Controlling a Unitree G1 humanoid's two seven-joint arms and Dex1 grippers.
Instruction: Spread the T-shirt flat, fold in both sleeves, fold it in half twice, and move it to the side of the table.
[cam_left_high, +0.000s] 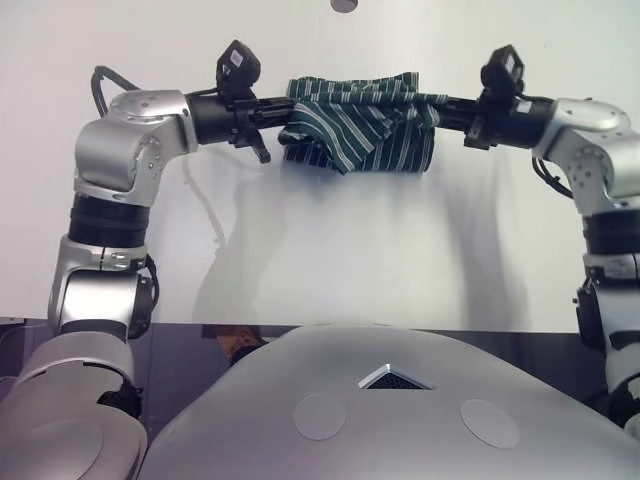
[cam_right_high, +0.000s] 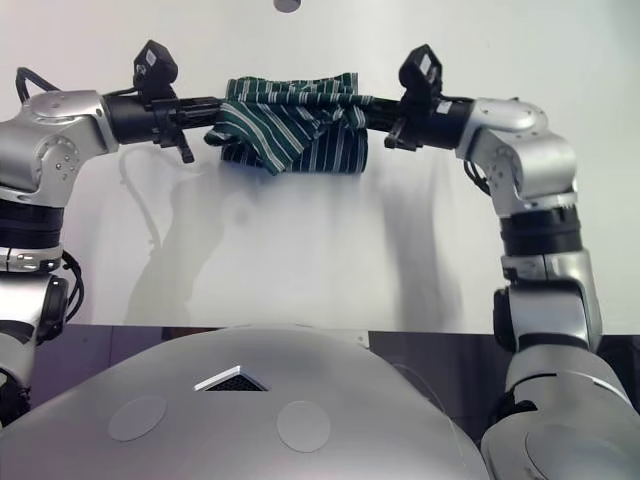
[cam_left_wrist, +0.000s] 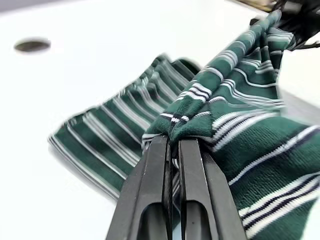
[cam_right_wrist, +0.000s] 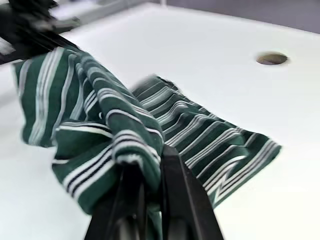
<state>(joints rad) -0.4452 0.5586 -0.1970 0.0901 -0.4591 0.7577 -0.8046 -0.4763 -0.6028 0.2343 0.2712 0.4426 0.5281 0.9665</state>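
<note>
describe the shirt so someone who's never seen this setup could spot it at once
Start at the white table and look toward its far edge, just short of the small round hole. Pinched between the left tool and the right tool is the T-shirt, bunched up. It is the only cloth there: dark green with thin white and dark stripes.

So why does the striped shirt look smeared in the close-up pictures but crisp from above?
Left wrist view: the shirt hangs very near the camera, so its far folds smear; the left gripper pinching it reads clearer. Right wrist view: likewise, cloth at the right gripper looks soft. Left eye view: farther off, stripes crisp on the bright white table.
</note>
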